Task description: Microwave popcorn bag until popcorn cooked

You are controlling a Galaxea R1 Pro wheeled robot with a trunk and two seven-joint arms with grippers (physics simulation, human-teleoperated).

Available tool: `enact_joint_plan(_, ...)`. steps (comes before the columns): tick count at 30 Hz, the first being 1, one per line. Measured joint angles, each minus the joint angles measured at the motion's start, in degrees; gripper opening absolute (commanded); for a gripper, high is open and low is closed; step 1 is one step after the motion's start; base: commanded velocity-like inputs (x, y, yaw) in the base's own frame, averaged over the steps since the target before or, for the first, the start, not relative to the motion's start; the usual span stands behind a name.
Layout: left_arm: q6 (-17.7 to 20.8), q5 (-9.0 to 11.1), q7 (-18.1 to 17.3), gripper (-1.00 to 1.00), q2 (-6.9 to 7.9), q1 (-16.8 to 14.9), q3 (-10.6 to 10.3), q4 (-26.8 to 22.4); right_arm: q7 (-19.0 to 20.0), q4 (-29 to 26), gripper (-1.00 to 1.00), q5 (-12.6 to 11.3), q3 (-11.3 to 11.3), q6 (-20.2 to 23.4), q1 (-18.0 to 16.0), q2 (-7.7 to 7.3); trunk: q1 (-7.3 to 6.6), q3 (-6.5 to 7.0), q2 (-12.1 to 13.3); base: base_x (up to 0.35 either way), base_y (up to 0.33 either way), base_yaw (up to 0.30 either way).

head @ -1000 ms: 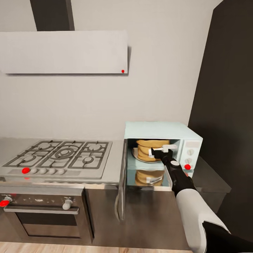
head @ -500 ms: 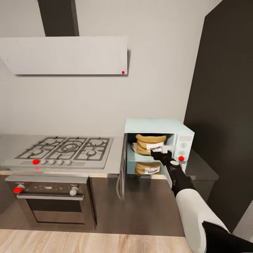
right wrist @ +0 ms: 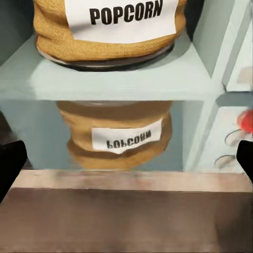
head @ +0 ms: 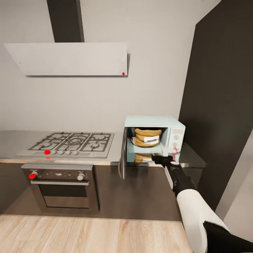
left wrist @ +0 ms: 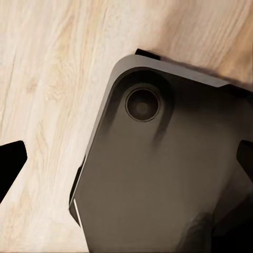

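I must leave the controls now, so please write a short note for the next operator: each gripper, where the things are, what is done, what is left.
Right gripper: open and empty, in front of the microwave's opening, just below its sill.
Left gripper: its fingertips sit far apart in the left wrist view, so open, holding nothing, above the wood floor.
Popcorn bag: upright inside the microwave on the round plate, label facing out.
Microwave door: wide open, swung to the left.
Done: bag moved into the microwave.
Left: shut the door, start the heating, wait until the popcorn is cooked.
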Motion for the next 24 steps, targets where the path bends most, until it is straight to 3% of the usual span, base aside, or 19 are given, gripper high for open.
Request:
enact_joint_plan(5, 0.0, -0.1, 0.0, 1.00, -0.09, 0.0, -0.1, 0.0, 0.2, -0.2, 1.00, 0.0, -0.1, 0.0, 5.8, -0.40, 0.00, -0.01, 0.0, -0.346, 0.000, 0.000)
enact_joint_plan(9, 0.0, -0.1, 0.0, 1.00, -0.03, 0.0, 0.0, 0.0, 0.4, 1.2, 1.00, -0.3, -0.1, 0.0, 12.7, -4.45, -0.01, -0.01, 0.0, -0.245, 0.000, 0.000)
enact_joint_plan(11, 0.1, -0.1, 0.0, 1.00, 0.05, 0.0, 0.0, 0.0, 0.4, 7.2, 1.00, -0.4, 0.0, -0.1, 15.6, -6.03, -0.02, -0.01, 0.0, -0.031, 0.000, 0.000)
enact_joint_plan(14, 0.1, -0.2, -0.4, 1.00, 0.07, 0.0, 0.0, -0.1, -0.1, 18.6, 1.00, -0.4, -0.1, -1.3, 16.2, -7.00, -0.03, -0.01, 0.0, -0.007, 0.000, 0.000)
enact_joint_plan(17, 0.1, -0.2, -0.7, 1.00, 0.03, 0.0, -0.1, -0.4, -0.2, 33.0, 1.00, -0.4, 0.1, -6.8, 16.3, -9.12, -0.04, -0.02, 0.0, -0.001, 0.000, 0.000)
enact_joint_plan(19, 0.1, -0.3, -0.7, 1.00, -0.07, 0.0, -0.2, -2.3, -0.1, 38.5, 1.00, -0.4, 0.1, -10.0, 17.6, -10.40, -0.04, -0.02, 0.0, 0.000, 0.000, 0.000)
enact_joint_plan(20, 0.2, -0.4, -0.7, 1.00, -0.03, 0.0, -0.2, -3.8, -0.1, 39.6, 1.00, -0.5, 0.0, -11.6, 21.2, -11.24, -0.04, 0.01, 0.0, 0.000, 0.000, 0.000)
enact_joint_plan(21, 0.2, -0.3, -0.7, 1.00, 0.03, 0.0, -0.2, -3.6, 0.0, 39.8, 1.00, -0.6, 0.1, -15.0, 28.8, -11.37, -0.04, -0.01, 0.0, 0.000, 0.000, 0.000)
enact_joint_plan(22, 0.1, -0.3, -0.7, 1.00, 0.06, 0.0, -0.1, -3.4, 0.0, 39.8, 1.00, -0.6, 0.1, -16.0, 33.9, -11.28, -0.04, -0.02, 0.0, 0.000, 0.000, 0.000)
enact_joint_plan(24, 0.1, -0.2, -0.7, 1.00, 0.07, 0.0, 0.0, -3.1, 0.0, 39.8, 1.00, -0.4, 0.2, -16.5, 35.0, -11.11, -0.04, -0.01, 0.0, 0.000, 0.000, 0.000)
